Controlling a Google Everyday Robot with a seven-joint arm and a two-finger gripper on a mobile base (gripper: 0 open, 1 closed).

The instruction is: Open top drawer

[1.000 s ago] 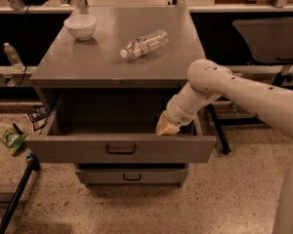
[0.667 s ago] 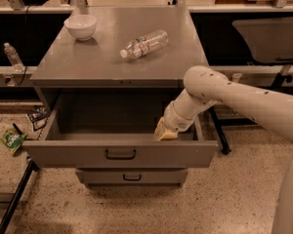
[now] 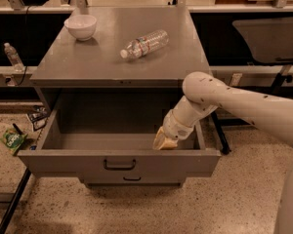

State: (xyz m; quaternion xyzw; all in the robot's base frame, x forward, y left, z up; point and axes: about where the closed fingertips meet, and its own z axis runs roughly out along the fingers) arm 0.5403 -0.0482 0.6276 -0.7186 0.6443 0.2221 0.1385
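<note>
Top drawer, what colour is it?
The top drawer is plain grey, clearest in the camera view; the gripper sits inside its right side.

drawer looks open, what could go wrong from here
The gripper sits inside the top drawer, low behind its front wall at the right; lifting out carelessly might snag that wall and jerk the drawer.
The drawer is extended far out; more pulling may overrun its slides.
The bottle lies on its side on the cabinet top; a jolt could roll it off.

Dim, warm light from above — shadow fills the top drawer (image 3: pixel 68 164) around the gripper (image 3: pixel 164 141) inside.
</note>
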